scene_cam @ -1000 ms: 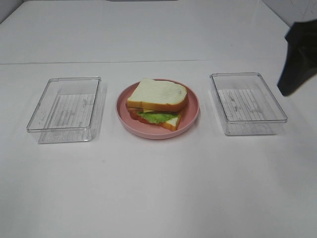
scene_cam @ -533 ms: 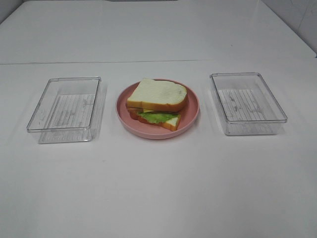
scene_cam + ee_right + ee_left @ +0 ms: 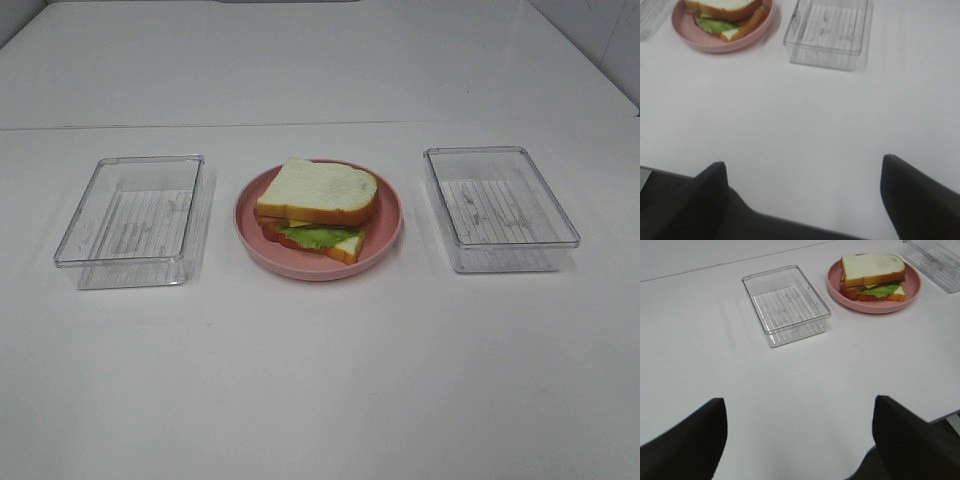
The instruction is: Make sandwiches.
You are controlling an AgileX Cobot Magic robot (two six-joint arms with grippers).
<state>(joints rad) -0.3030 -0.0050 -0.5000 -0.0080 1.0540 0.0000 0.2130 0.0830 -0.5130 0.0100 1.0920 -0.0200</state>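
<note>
Exterior high view: sandwich (image 3: 318,212) at centre of scene, resting on pink round plate (image 3: 385,238). White bread slice with orange-brown crust on top, thin yellow cheese and green lettuce showing at the near edge, reddish-brown strip along the lower left edge, second bread slice underneath with a corner jutting out toward the front right. Stack slightly skewed, top slice shifted back and left of the bottom one. Plate standing on white table (image 3: 320,380), between two clear plastic trays and touching neither. Left tray (image 3: 130,218) just beside the plate; right tray (image 3: 500,206) just beside it on the other side; ribbed floors visible through both, nothing seen inside. No arm in this view.

Left wrist view: same sandwich (image 3: 873,278) on plate (image 3: 837,287), one tray (image 3: 786,304) nearer the camera, corner of the other tray (image 3: 937,262) at the picture's edge. Left gripper (image 3: 800,437) spread wide, dark fingers (image 3: 687,445) well apart, holding nothing, well away from the food over bare tabletop.

Right wrist view: sandwich (image 3: 725,14) partly cut off by the frame, plate (image 3: 715,42) and tray (image 3: 827,32) side by side. Right gripper (image 3: 802,195) likewise spread wide, fingers (image 3: 920,200) far apart, gripping nothing, well apart from plate and tray, near the table's front edge.
</note>
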